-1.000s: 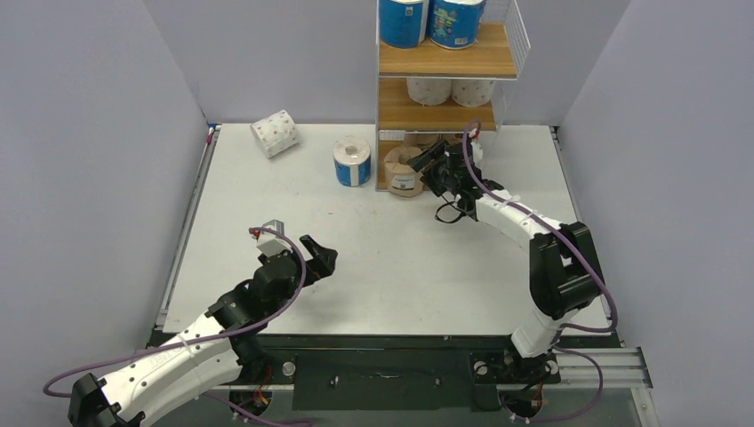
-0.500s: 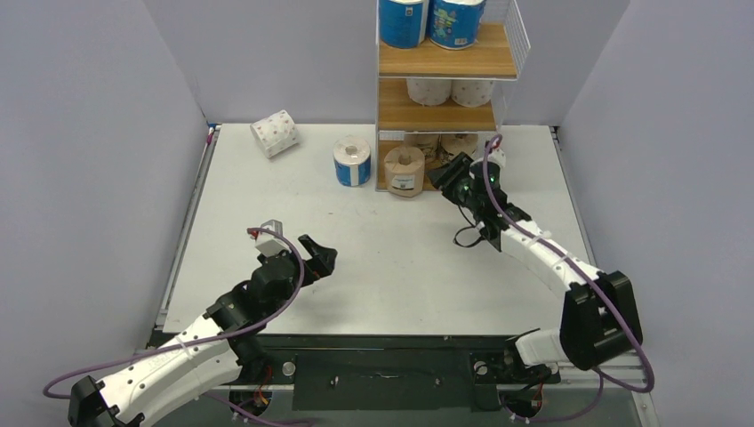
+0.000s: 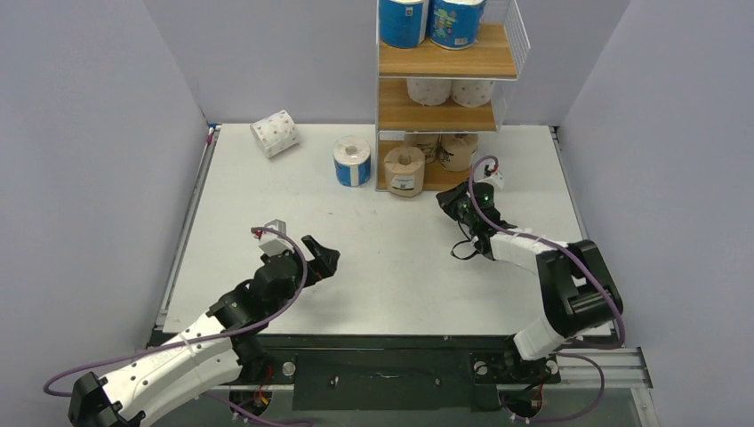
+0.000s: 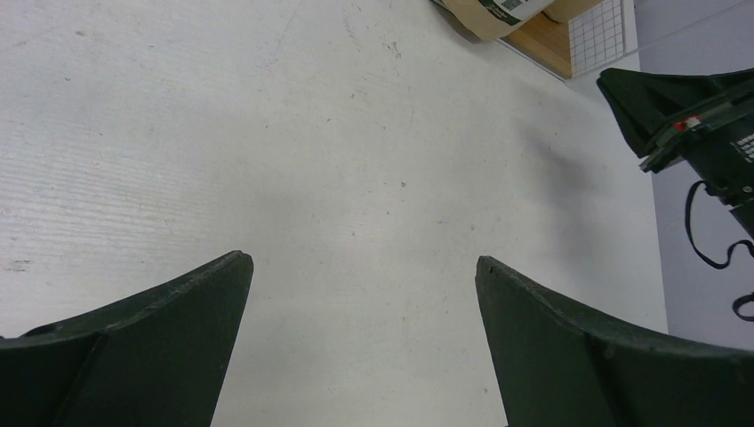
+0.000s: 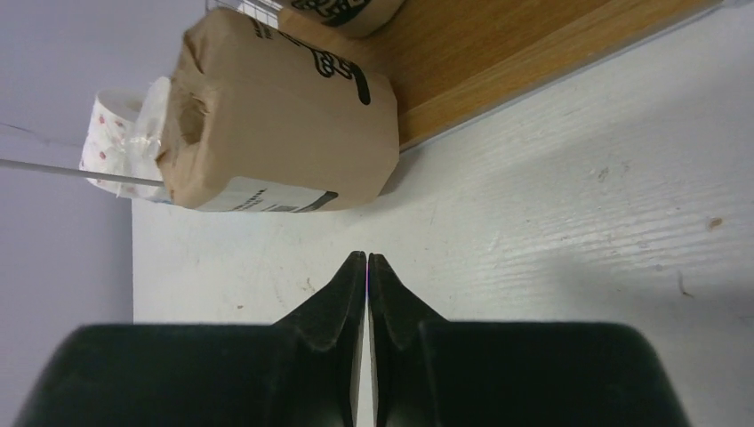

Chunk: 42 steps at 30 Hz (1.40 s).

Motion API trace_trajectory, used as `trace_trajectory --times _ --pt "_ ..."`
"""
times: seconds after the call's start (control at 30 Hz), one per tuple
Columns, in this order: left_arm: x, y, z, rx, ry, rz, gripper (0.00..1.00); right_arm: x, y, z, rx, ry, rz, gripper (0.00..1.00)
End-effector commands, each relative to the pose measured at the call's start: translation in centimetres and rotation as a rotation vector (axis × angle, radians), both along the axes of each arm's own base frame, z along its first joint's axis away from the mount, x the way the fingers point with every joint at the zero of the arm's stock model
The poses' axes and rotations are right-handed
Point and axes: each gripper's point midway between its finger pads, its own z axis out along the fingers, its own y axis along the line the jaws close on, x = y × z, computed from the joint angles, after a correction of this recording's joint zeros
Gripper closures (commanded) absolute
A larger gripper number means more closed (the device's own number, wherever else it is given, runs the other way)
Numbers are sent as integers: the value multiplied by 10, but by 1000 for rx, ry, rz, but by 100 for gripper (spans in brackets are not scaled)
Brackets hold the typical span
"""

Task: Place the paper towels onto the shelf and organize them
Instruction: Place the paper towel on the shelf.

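Plainly the right gripper point(image 5: 367, 258) is closed on nothing, at the table's point(image 3: 391, 267) one o'clock, just short of the shelf point(image 3: 405, 114). The kraft roll point(image 3: 405, 171) seems to overhang the bottom board's front edge; a swing of that arm could knock it out. The blue roll point(image 3: 352, 161) at twelve and the dotted roll point(image 3: 276, 133) at eleven wait unshelved. The left gripper point(image 3: 320, 258) gapes empty at seven. Only the right wrist view shows the jaws meeting; only overhead shows the filled upper tiers.

White table point(image 3: 373, 258) — bearing shelf point(image 3: 445, 60), dotted roll point(image 3: 274, 133), blue roll point(image 3: 352, 161).
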Motion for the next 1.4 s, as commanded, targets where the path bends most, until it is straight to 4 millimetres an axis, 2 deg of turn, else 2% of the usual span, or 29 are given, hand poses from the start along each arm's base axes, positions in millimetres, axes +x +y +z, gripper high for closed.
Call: trace_trajectory --times 0.0,0.03,0.23,0.43,0.53,0.9,1.37 --pt "1 0 7 -41 -29 6 4 33 25 18 122 -84 41 99" --pt "0 1 7 -42 -29 7 4 38 27 11 132 -77 43 100" --pt "1 5 5 -32 -30 22 4 64 44 8 212 -85 46 100" --pt "3 4 2 -19 -26 26 4 80 53 1 228 -64 49 100" --pt "3 5 1 -14 -25 29 4 82 59 -7 230 -45 57 100" --pt "3 5 0 -13 -21 30 4 96 79 -10 256 -38 75 100" --pt "2 6 -1 -13 -18 34 4 115 92 -15 270 -25 73 100"
